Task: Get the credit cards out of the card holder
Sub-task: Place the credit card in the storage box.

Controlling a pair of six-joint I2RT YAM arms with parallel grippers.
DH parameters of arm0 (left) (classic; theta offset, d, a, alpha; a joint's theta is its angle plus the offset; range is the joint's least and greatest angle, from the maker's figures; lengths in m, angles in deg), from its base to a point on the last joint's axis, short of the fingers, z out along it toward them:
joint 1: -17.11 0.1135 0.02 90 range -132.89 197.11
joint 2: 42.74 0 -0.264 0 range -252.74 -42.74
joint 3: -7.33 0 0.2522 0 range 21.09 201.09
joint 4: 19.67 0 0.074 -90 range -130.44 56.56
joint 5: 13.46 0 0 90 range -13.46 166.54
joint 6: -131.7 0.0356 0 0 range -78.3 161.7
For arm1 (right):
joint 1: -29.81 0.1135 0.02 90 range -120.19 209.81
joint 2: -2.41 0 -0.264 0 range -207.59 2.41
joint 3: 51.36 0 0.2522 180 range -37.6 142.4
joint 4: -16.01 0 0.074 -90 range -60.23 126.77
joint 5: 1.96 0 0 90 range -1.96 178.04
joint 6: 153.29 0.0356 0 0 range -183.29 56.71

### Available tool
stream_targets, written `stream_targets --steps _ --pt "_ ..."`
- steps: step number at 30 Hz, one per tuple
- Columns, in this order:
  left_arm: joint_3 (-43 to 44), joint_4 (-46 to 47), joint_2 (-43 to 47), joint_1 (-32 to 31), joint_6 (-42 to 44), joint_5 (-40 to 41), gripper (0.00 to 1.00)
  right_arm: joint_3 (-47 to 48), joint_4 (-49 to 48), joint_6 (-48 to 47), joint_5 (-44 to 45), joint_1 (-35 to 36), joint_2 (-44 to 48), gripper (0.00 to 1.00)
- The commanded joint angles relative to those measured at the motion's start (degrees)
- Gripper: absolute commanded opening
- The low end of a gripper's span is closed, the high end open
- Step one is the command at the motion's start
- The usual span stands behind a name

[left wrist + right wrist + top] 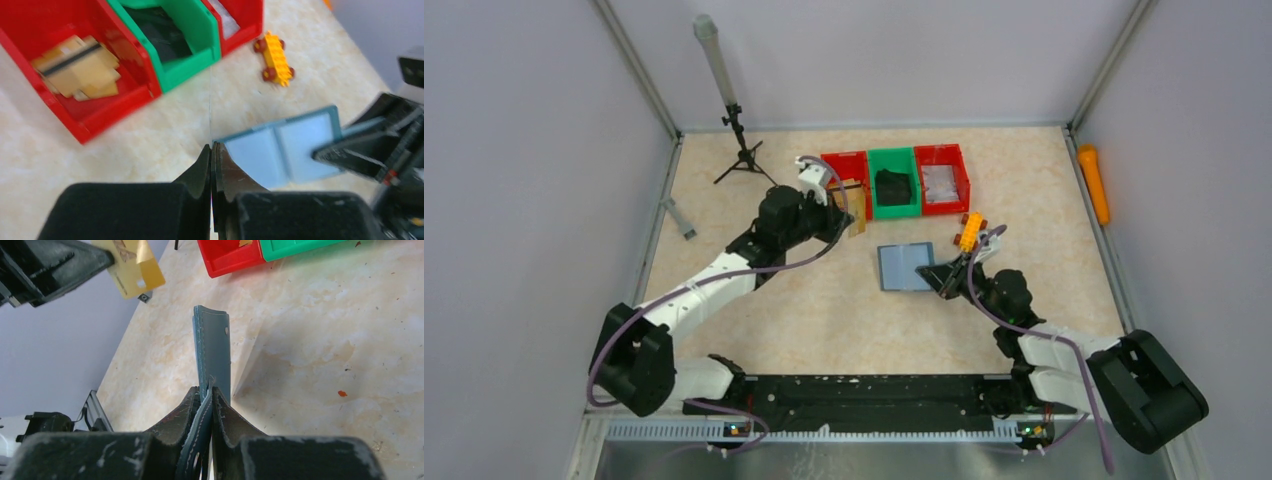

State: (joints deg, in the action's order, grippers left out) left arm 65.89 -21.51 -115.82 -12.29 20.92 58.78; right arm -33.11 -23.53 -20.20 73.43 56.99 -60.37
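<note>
From above, the card holder [905,266] is held open above the counter [804,300], in front of the green box [894,182]. Its light blue inside faces up. The right arm [1034,340] reaches in from the right, and its tip touches the right edge of the card holder. The left arm [724,270] reaches toward the left red box [846,172], with a gold card [856,222] at its tip. Another red box [942,178] sits to the right of the green one, and a yellow toy [969,231] lies near the right arm's tip. In the left wrist view, the left fingers [200,170] are clenched tight together. The gold card [210,110] shows only as a thin line sticking out from between them. More gold cards [75,65] lie in the red box [100,120]. Something black sits in the green box [200,55]. The open card holder [285,152] is beyond the fingers, and the other arm's black tip is on its right side. In the right wrist view, the right fingers [182,415] are clenched on the edge of the card holder [215,355], which is seen from its thin side. Up in the left corner, the left fingers [50,262] hold the gold card [135,270] in the air, well apart from the card holder.
</note>
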Motion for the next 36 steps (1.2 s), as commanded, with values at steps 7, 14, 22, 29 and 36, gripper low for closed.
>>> stream_targets --steps 7,14,22,29,36 --pt "21.72 -19.48 -13.96 -4.71 33.59 27.5 0.0 -1.04 -4.27 -0.63 1.84 -0.64 0.75 0.0" --pt "28.9 -18.86 -21.82 -5.72 51.99 33.2 0.0 -1.26 -4.18 -0.62 2.55 -0.63 1.08 0.0" --pt "33.56 -16.19 -27.78 -6.17 64.02 31.07 0.0 -1.38 -4.91 -0.54 2.81 -0.64 -0.31 0.0" --pt "38.0 -15.53 -34.54 -6.18 72.24 32.52 0.0 -1.51 -6.44 -0.26 2.63 -0.64 -1.83 0.0" --pt "44.11 -17.6 -42.12 -5.59 73.91 32.24 0.0 -1.67 -6.69 0.24 3.52 -0.63 -1.89 0.0"
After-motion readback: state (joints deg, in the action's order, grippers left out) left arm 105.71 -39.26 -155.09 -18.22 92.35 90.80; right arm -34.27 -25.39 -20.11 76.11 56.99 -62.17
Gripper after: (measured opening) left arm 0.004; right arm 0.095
